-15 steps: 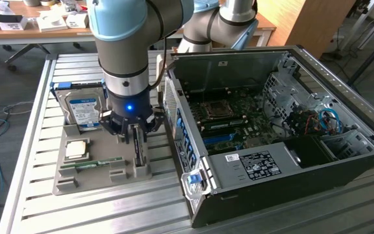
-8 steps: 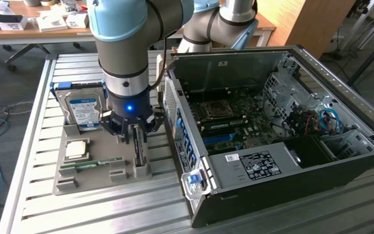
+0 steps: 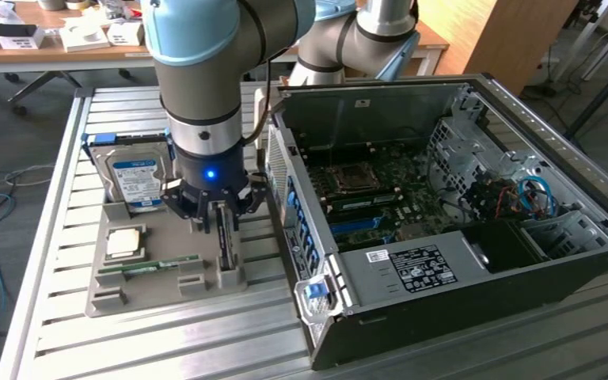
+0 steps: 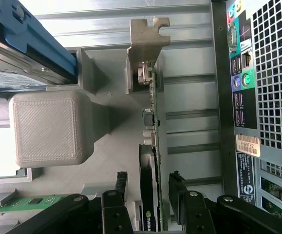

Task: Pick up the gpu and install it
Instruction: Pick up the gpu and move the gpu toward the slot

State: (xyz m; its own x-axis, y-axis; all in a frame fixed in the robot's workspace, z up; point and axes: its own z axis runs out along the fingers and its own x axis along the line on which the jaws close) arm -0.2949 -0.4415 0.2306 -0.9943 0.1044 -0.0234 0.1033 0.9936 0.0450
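Slatted metal table (image 3: 61,198) carries a grey rack (image 3: 124,293), where the gpu (image 4: 149,161), a thin dark card, stands on edge. The claw (image 4: 148,184) straddles it, spread wide.

Clearance around the gpu (image 3: 227,247) (image 4: 149,195), which stood on edge in the grey holder (image 3: 156,290) (image 4: 121,126):
- Both faces: narrow gaps, each taken by one finger of the wide-open pincer (image 3: 219,226) (image 4: 148,183); neither finger was seen touching the card.
- Toward the computer case (image 3: 410,269) (image 4: 262,73): a free strip of slatted table (image 3: 156,340) (image 4: 189,58), closed off by the case's tall rear wall.
- Away from the case: a raised holder block (image 4: 48,126) and a flat memory stick (image 3: 161,265) (image 4: 19,202).
- Same side, toward the bracket end: an upright hard drive (image 3: 135,178) (image 4: 14,73), the tallest obstacle.
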